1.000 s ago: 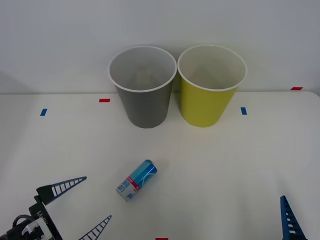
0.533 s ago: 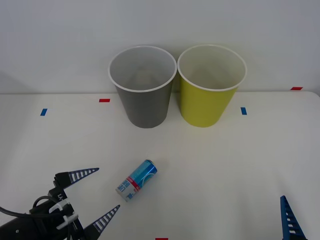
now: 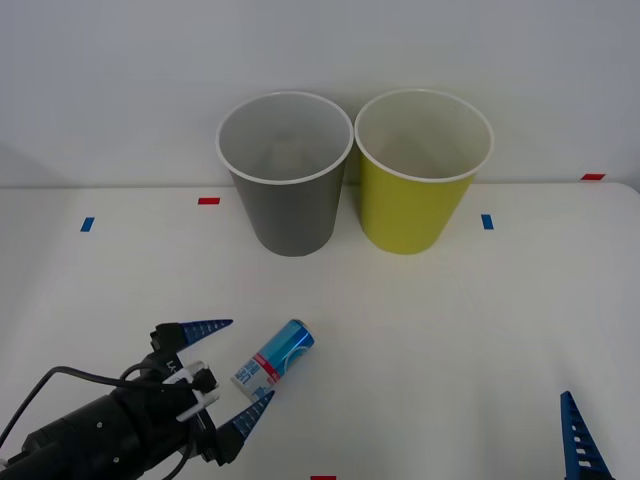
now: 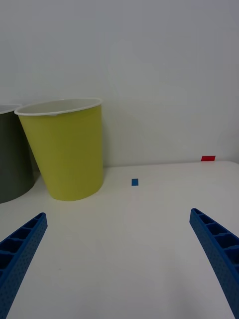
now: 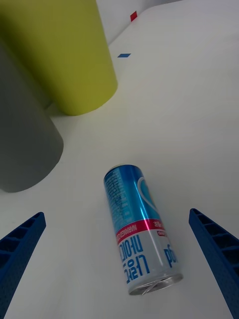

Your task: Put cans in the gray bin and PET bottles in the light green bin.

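Note:
A blue can with a red-and-white band lies on its side on the white table, in front of the gray bin. The light green bin stands upright just right of the gray one. My left gripper is open above the table, approaching the can's near, white end. In the left wrist view the can lies between the open fingers, with both bins beyond it. My right gripper stays open and parked at the front right. PET bottles are out of view.
Small tape marks dot the table: red, blue, blue, and red. A white wall rises close behind the bins. Open table surface spreads right of the can.
My left gripper has moved forward and right from the table's front-left corner, and its open fingers now approach the can's near end. The can, bins and right arm have not moved.

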